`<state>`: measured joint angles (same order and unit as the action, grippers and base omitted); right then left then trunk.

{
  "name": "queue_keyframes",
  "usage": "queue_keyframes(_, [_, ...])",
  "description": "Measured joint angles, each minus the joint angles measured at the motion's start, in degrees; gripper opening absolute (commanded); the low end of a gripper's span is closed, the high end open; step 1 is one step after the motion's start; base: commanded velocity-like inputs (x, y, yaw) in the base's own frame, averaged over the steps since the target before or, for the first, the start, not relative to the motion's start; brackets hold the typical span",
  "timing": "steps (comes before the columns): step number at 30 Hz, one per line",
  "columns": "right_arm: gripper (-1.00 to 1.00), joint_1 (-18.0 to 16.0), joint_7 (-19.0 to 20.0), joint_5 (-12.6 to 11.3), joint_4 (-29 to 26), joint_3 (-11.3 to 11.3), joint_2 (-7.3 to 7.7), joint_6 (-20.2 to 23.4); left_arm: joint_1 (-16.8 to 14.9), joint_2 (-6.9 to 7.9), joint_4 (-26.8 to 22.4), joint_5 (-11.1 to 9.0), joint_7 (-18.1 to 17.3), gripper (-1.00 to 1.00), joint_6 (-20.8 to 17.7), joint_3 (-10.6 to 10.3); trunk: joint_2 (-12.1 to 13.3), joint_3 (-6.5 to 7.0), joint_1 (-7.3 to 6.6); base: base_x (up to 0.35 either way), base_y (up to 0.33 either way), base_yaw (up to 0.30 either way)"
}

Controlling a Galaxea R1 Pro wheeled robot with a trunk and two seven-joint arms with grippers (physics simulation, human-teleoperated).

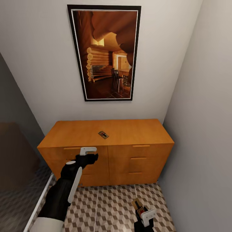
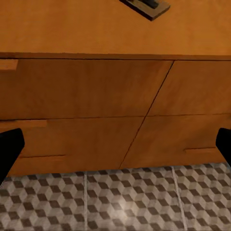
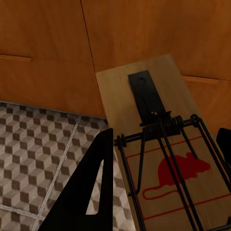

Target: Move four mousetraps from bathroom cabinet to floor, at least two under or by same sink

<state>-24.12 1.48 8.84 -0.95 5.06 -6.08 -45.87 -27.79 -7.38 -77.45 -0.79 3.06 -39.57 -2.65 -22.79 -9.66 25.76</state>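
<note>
A: Narrow bathroom corner from the head view: plain grey walls, a framed picture [image 1: 104, 53] above, cube-patterned floor [image 1: 109, 206] below. Against the back wall, the low orange cabinet [image 1: 106, 151], with one mousetrap [image 1: 103, 134] lying flat near the middle of its top.

B: And the arms there?

A: Left gripper [image 1: 87, 155] raised in front of the upper left drawer, forearm angled up from low left. Right gripper [image 1: 144, 215] low over the tiles, near the cabinet's right half, carrying a second mousetrap [image 1: 137, 205].

B: Left wrist view?

A: Drawer fronts [image 2: 86, 86] straight ahead, tiles [image 2: 115, 202] underneath, the trap's corner [image 2: 147, 6] on the top edge. Dark fingertips [image 2: 9, 149] far out at both sides, so spread wide, nothing held.

B: Right wrist view?

A: Wooden trap [image 3: 159, 154] with red mouse print and wire spring, clamped between the fingers [image 3: 91, 187], pointing at the cabinet front above the floor.

B: Step in hand, then?

A: Probably reaching the left gripper toward the trap on the cabinet. Next: lift the left gripper over the top for the remaining trap.
</note>
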Motion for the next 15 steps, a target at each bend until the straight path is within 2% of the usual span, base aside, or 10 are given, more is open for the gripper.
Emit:
queue_keyframes(1, [-1.0, 0.0, 0.0, 0.0, 0.0, 0.0, 0.0, 0.0, -3.9, -0.1, 4.1, -0.1, 0.4, 1.0, -0.7, 0.0, 0.0, 0.01, 0.01, 0.0, 0.0, 0.0])
queue_keyframes(3, [-1.0, 0.0, 0.0, 0.0, 0.0, 0.0, 0.01, 0.0, -8.2, -0.16, 8.2, -0.1, 0.7, 1.0, -1.2, 0.0, 0.0, 0.0, 0.0, 0.0, 0.0, 0.0])
queue_keyframes(4, [-1.0, 0.0, 0.1, 0.0, 0.0, 0.0, 0.01, 0.0, -11.6, -0.2, 10.9, -0.1, 0.9, 1.0, -1.7, 0.0, 0.0, 0.01, 0.0, 0.0, 0.0, 0.0])
queue_keyframes(6, [-1.0, 0.0, 0.1, 0.0, 0.0, 0.0, 0.01, 0.1, -15.2, -0.33, 11.8, -0.2, 1.1, 1.0, -2.6, 0.0, 0.0, 0.01, 0.0, 0.0, 0.0, 0.0])
queue_keyframes(7, [-1.0, 0.0, 0.1, 0.0, 0.0, 0.0, 0.01, 0.1, -16.0, -0.46, 11.1, -0.2, 1.2, 1.0, -3.3, 0.0, 0.0, 0.0, -0.01, 0.0, 0.0, 0.0])
queue_keyframes(9, [-1.0, 0.0, 0.1, 0.0, 0.0, 0.0, 0.01, 0.1, -17.5, -0.79, 6.6, -0.3, 1.2, 1.0, -6.8, -0.1, 0.0, 0.0, -0.01, 0.0, 0.0, 0.0])
queue_keyframes(11, [-1.0, 0.0, 0.0, 0.0, 0.0, 0.0, 0.01, 0.1, -18.4, -1.0, -0.8, -0.5, 1.0, 1.0, -13.4, -1.0, 0.0, 0.0, -0.01, 0.0, 0.0, 0.0])
queue_keyframes(12, [-1.0, 0.0, 0.0, 0.0, 0.0, 0.0, 0.01, 0.1, -18.5, -1.03, -2.4, -0.5, 1.0, 1.0, -14.4, -1.5, 0.0, 0.0, -0.01, 0.0, 0.0, 0.0])
queue_keyframes(15, [-1.0, 0.0, 0.0, 0.0, 0.0, 0.0, 0.01, 0.2, -18.9, -1.09, -6.5, -0.6, 1.1, 1.0, -16.4, -5.0, 0.0, 0.0, -0.01, 0.0, 0.0, 0.0])
